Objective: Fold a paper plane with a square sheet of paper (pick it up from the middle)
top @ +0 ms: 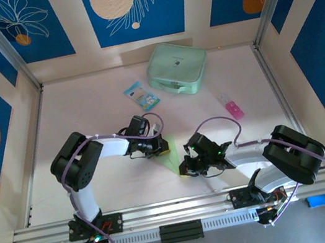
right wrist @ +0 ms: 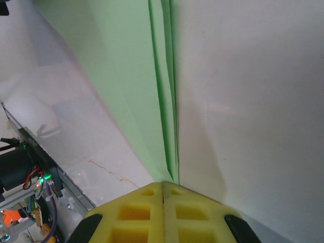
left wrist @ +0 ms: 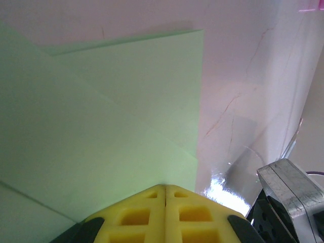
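Jaws of both arms closed, waffle-moulded yellow pads (left wrist: 136, 217) at thin, creased, pale-green paper (left wrist: 101, 126).

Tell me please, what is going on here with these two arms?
Two robot arms are folding a pale green sheet of paper that lies on the table between them. The sheet already has folds: layered flaps in the left wrist view, a long narrow crease in the right wrist view. The left tool is shut with its tips at the paper's edge; the right tool is shut at the end of the crease. Both seem to press the paper down, not lift it.
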`<state>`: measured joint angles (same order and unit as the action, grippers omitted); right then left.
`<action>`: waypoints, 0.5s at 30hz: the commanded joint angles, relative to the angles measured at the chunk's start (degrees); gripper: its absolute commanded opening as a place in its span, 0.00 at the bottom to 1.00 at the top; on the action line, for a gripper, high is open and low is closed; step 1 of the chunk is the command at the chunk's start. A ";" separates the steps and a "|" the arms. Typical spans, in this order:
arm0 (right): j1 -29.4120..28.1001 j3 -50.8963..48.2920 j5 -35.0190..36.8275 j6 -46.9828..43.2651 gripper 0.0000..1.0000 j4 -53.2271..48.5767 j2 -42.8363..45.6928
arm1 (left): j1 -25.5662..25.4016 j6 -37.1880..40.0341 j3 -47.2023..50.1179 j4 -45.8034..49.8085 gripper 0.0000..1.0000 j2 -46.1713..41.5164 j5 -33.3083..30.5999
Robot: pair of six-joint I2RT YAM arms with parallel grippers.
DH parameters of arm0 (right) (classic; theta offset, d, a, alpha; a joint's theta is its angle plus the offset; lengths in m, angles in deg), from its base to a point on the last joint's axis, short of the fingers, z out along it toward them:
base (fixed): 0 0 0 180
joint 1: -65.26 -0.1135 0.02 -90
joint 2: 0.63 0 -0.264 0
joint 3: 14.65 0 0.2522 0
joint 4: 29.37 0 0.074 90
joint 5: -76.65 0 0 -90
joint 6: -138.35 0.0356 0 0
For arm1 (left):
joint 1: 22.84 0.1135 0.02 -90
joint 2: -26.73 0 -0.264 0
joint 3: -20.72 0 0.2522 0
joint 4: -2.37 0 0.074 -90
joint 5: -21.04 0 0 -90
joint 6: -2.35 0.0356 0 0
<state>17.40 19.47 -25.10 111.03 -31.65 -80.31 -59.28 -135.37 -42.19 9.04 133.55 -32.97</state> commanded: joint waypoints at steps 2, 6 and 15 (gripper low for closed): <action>-1.18 -5.10 1.00 2.72 0.04 -3.37 2.19 | 0.46 0.05 1.77 4.65 0.00 1.63 -4.70; -1.21 -5.78 0.72 1.57 0.04 -6.40 6.70 | 0.48 -0.17 1.77 4.54 0.00 1.89 -4.60; 1.89 0.56 1.66 -2.00 0.04 -11.13 13.47 | 0.45 -0.37 1.96 4.20 0.00 1.54 -4.60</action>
<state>18.08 16.57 -23.81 111.31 -40.48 -67.50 -59.28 -135.39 -42.19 9.06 133.55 -32.95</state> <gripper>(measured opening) 0.063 0.064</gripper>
